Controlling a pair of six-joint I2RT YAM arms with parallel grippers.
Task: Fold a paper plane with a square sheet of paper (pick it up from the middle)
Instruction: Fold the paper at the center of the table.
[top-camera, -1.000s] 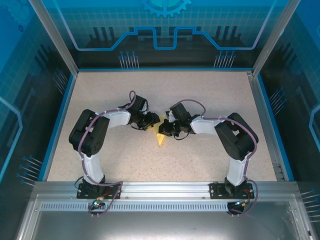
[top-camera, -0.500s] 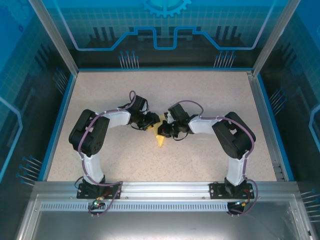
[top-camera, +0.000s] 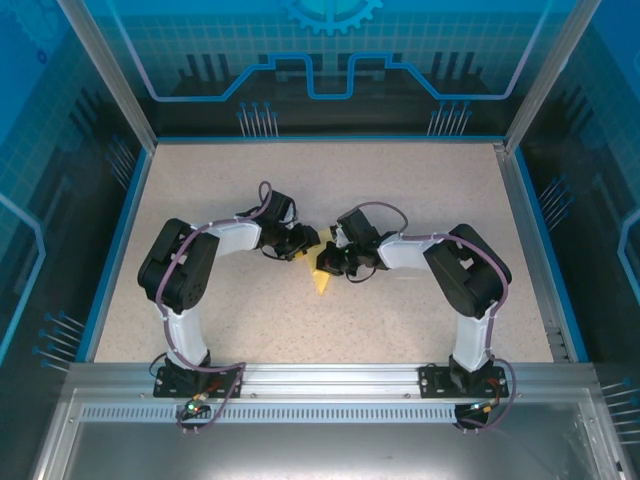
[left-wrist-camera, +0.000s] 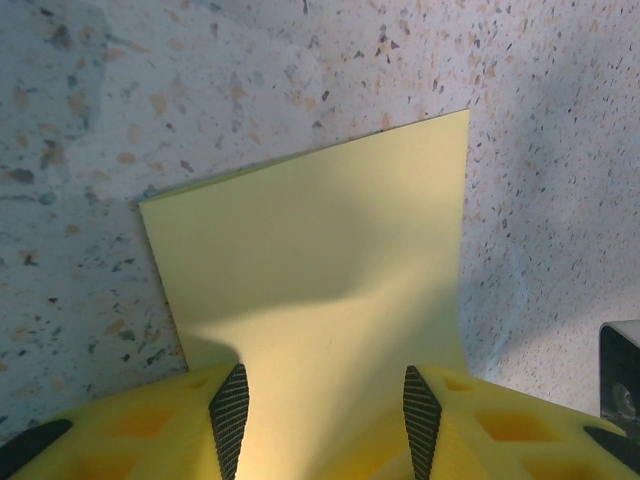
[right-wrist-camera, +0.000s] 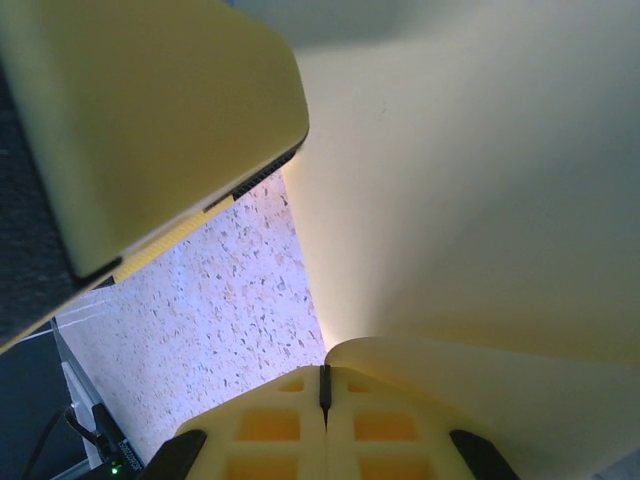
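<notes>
The square sheet of paper (top-camera: 320, 279) is pale yellow and partly folded, lying at the table's centre between both grippers. In the left wrist view the sheet (left-wrist-camera: 320, 250) rises from the table and runs up between the spread fingers of my left gripper (left-wrist-camera: 325, 388), which stands open over it. My left gripper (top-camera: 307, 240) is at the sheet's far left edge. My right gripper (top-camera: 329, 261) is at its right side. Its jaws (right-wrist-camera: 323, 375) are shut, with a curled edge of the sheet (right-wrist-camera: 480, 180) pinched at the seam.
The speckled table (top-camera: 420, 190) is ringed by a blue rim and glass walls (top-camera: 560, 120). A finger of the left gripper (right-wrist-camera: 150, 110) looms close at the upper left of the right wrist view. Open table lies beyond and to both sides of the arms.
The right arm has edged slightly left toward the paper. The sheet and the left arm have hardly moved.
</notes>
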